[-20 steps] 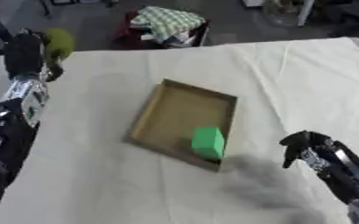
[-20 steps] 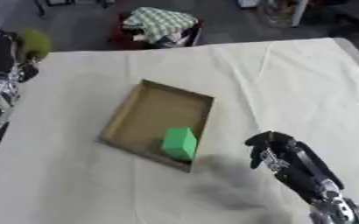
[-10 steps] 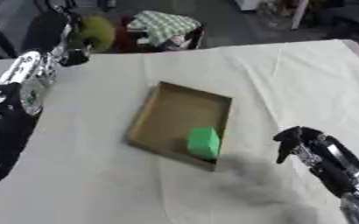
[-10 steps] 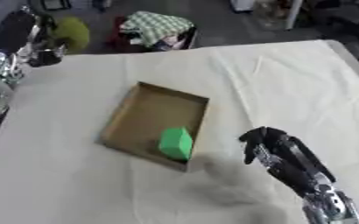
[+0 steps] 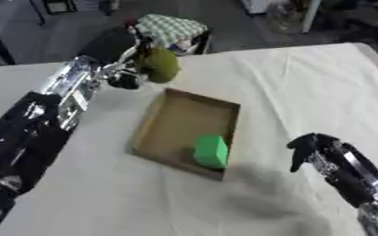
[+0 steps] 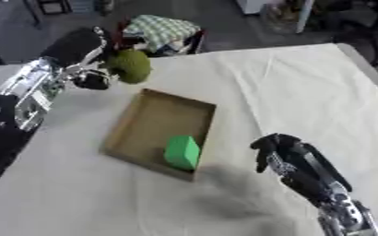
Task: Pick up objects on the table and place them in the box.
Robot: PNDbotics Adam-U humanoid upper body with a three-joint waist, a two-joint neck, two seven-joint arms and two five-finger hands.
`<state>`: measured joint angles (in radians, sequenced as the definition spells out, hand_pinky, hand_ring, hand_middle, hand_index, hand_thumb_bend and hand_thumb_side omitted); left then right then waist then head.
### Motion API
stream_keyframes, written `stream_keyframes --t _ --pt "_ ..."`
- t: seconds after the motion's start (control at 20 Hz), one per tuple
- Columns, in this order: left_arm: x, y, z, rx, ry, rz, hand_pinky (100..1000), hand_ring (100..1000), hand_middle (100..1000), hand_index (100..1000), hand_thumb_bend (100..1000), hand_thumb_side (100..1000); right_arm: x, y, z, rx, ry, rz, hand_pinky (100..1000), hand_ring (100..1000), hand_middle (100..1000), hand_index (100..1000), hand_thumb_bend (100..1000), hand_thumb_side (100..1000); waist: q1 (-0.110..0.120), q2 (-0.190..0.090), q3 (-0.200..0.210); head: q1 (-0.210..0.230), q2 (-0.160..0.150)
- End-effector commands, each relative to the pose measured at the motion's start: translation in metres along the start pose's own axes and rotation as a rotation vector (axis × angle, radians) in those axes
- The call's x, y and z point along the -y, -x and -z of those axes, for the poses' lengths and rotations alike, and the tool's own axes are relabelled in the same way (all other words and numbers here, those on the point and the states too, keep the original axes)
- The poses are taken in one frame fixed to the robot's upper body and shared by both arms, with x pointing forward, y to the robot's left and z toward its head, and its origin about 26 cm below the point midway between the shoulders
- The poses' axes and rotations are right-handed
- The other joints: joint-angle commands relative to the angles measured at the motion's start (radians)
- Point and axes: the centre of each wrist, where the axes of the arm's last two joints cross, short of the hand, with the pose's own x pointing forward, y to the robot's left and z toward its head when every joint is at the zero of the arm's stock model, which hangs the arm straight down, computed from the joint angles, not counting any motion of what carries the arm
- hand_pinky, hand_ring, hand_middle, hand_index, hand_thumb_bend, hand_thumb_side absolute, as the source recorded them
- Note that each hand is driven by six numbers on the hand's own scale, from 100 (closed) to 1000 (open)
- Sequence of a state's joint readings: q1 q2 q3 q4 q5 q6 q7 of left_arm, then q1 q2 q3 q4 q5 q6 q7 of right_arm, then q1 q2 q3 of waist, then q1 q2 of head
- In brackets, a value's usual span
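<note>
While a rounded olive-green object [image 5: 158, 64] is clasped in the curled left hand [image 5: 121, 69] just beyond the box's [image 5: 160, 116] far corner, the right hand [image 5: 315, 150] is held open, empty, beside the shallow cardboard box, wherein a green block [image 5: 211, 151] lies.
</note>
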<state>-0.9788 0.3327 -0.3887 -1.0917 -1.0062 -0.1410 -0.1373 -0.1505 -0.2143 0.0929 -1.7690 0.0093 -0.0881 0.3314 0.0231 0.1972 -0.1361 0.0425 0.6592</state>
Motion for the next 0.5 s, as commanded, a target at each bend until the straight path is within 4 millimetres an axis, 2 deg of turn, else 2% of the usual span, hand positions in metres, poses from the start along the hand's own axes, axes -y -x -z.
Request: stream_keyframes --t 0.05,0.15,0.3,0.4,0.45,0.5 --pt "-0.0003 -0.0079 0.0057 0.047 0.029 0.020 485 444 407 521 194 100 0.0036 -0.0068 0.0035 0.025 -0.006 -0.012 454 432 432 640 100 639 -0.001 -0.017 -0.003 0.004 0.005" --pt "0.0050 -0.0112 0.0066 0.070 0.061 0.026 508 469 444 552 209 100 0.0033 -0.0071 0.0039 0.026 -0.008 -0.011 454 432 432 640 100 639 0.000 -0.017 -0.004 0.003 0.006" --pt "0.0092 -0.0114 0.0049 0.096 0.119 0.041 583 562 570 679 329 111 0.0037 -0.0068 0.0035 0.024 -0.005 -0.011 454 432 432 640 100 640 0.001 -0.017 -0.002 0.003 0.007" --pt "0.0068 -0.0094 0.0019 0.105 0.134 0.051 625 612 636 752 417 230 0.0040 -0.0066 0.0033 0.023 -0.004 -0.011 454 432 432 640 100 640 0.002 -0.017 0.001 0.002 0.007" --pt "0.0043 -0.0083 0.0002 0.108 0.135 0.055 665 653 698 818 529 376 0.0041 -0.0066 0.0032 0.023 -0.003 -0.012 454 432 432 640 100 640 0.002 -0.017 0.003 0.001 0.007" --pt "0.0003 -0.0068 -0.0023 0.110 0.129 0.060 670 658 705 825 542 394 0.0042 -0.0064 0.0030 0.022 -0.003 -0.012 454 432 432 640 100 640 0.003 -0.018 0.005 0.000 0.007"
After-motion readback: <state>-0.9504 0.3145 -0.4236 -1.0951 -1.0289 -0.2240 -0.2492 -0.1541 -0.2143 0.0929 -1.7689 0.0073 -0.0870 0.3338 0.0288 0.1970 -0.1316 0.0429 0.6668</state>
